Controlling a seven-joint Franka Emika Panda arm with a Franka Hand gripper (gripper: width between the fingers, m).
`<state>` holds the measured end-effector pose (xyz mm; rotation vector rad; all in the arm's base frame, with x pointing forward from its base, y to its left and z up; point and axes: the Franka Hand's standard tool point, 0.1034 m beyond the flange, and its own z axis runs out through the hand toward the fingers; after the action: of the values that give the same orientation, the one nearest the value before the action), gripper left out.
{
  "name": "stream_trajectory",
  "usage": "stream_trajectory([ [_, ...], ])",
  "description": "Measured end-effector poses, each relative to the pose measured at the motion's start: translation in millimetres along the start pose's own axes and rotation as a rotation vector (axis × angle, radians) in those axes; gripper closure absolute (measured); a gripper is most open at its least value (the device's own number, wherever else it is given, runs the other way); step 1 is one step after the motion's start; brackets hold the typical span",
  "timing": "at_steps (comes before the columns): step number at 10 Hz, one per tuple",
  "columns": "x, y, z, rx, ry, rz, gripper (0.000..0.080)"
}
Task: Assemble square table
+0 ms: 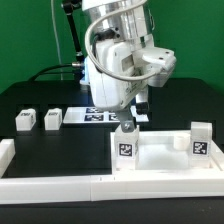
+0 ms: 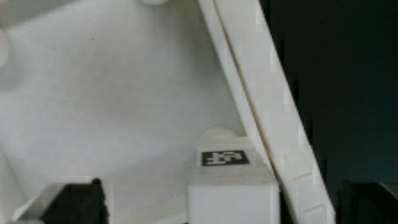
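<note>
My pincer (image 1: pixel 129 119) hangs over slab (image 1: pixel 165 160) at its corner toward exterior view's left. Fingers (image 2: pixel 71 200) spread wide, nothing clamped. Slab lies near, on exterior view's right, against border rail (image 1: pixel 60 186). Leg block (image 1: pixel 126 145) upright at that corner, second leg block (image 1: pixel 200 141) upright at right corner. Two loose blocks (image 1: pixel 25 121) (image 1: pixel 52 119) close together on left. Marker board (image 1: pixel 95 117) lies farther back. Judgement: hard plastic, light, stiff, smooth so likely slippery. Take leg across flat sides, mid-height, squarely.

Setting: a robotics laboratory test cell. Indicators: a robot arm (image 1: pixel 120 55) above a black table (image 1: pixel 40 95), a plain green backdrop (image 1: pixel 30 40), white border rails (image 1: pixel 50 185), the marker board (image 1: pixel 95 117), and black-white tags on the leg blocks (image 1: pixel 25 121).
</note>
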<state>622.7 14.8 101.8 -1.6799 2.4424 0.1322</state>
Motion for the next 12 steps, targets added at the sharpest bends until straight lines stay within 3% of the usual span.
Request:
stream_trajectory([
  [4, 0.6, 1.0, 2.0, -0.003, 0.002, -0.049, 0.015],
  [6, -3.8, 2.8, 0.7, 0.001, 0.0, -0.312, 0.015],
  [8, 4.0, 7.1, 1.4, 0.028, 0.015, -0.617, 0.015],
  [12, 7.6, 8.9, 0.5, 0.023, 0.022, -0.886, 0.015],
])
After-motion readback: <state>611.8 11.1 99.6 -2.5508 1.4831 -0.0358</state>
